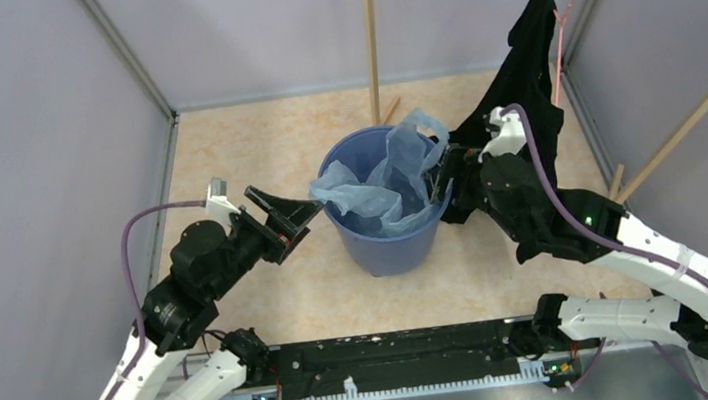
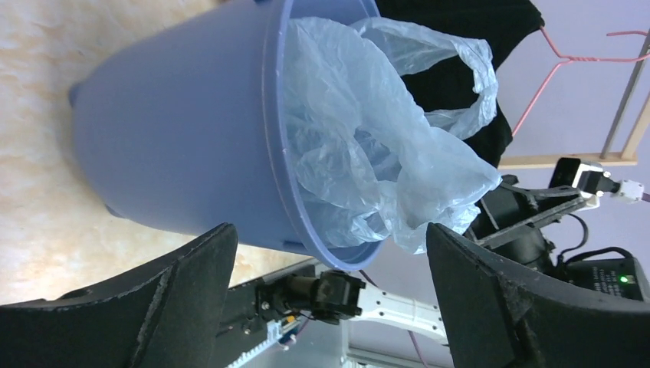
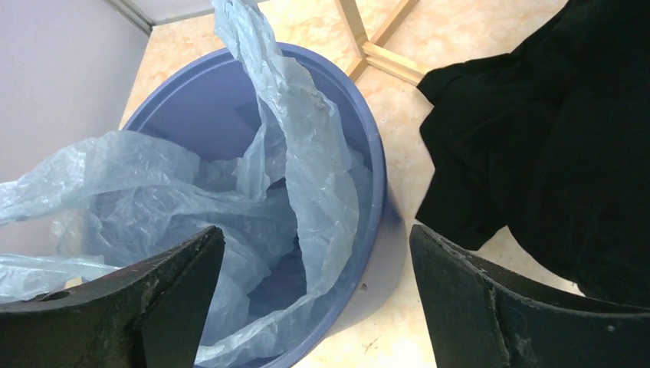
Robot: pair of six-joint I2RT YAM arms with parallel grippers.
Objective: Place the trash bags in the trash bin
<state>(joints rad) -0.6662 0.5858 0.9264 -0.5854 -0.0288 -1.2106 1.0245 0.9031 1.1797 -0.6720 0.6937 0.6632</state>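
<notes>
Blue bin (image 1: pixel 386 249): upright mid-scene, mouth open, sitting between the two grippers.
Bag (image 1: pixel 374 186): mostly in the bin, crumpled inside. One fold spills over the left rim, and a handle loop pokes up above the far-right rim.
Left gripper (image 1: pixel 304 222): just left of the bin, fingers spread wide with nothing between them. The spilled fold hangs just beyond its tips.
Right gripper (image 1: pixel 437 182): at the right rim, fingers spread wide too, empty, looking down into the mouth.
Garment (image 1: pixel 530 79): black, on a pink hanger (image 1: pixel 565 10), hanging close behind the right gripper.
Step, as I read it: the bag lies in the bin and the loose bits want tucking.
How to do it well: take the left fold first. Pinch it lightly near the rim, lift it over and let go above the middle. Then press the loop down from above with fingers together.
Watch for: thin film clinging to a finger and riding back out. A sideways shove on the rim could tip the bin. Any retreat on the right must not snag the garment.
Progress: nearly there, I'd say, but not fully inside yet.
</notes>
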